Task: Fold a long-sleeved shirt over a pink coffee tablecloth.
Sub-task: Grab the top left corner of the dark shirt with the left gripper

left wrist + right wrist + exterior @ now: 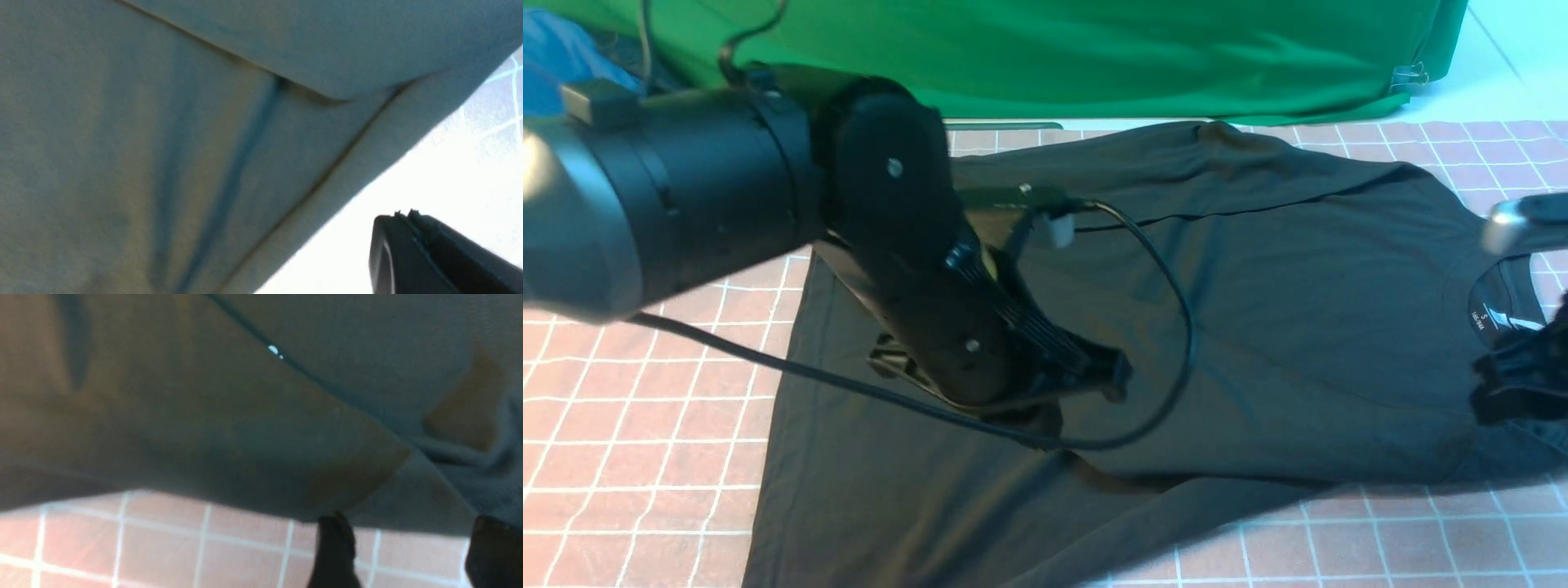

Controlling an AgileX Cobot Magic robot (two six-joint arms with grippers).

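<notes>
The closed left gripper [1107, 377] is above the shirt — right gripper [410, 555] parted, nothing held.

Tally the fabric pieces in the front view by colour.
Black shirt: 1
Pink gridded tablecloth: 1
Green cloth: 1
Blue fabric: 1
Total: 4

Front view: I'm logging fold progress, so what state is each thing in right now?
long-sleeved shirt, lying flat, partly folded over itself, collar at the robot's right.
pink coffee tablecloth, spread flat under the shirt.
left gripper, shut, over the shirt's middle.
right gripper, open, at the shirt's edge near the collar.
</notes>
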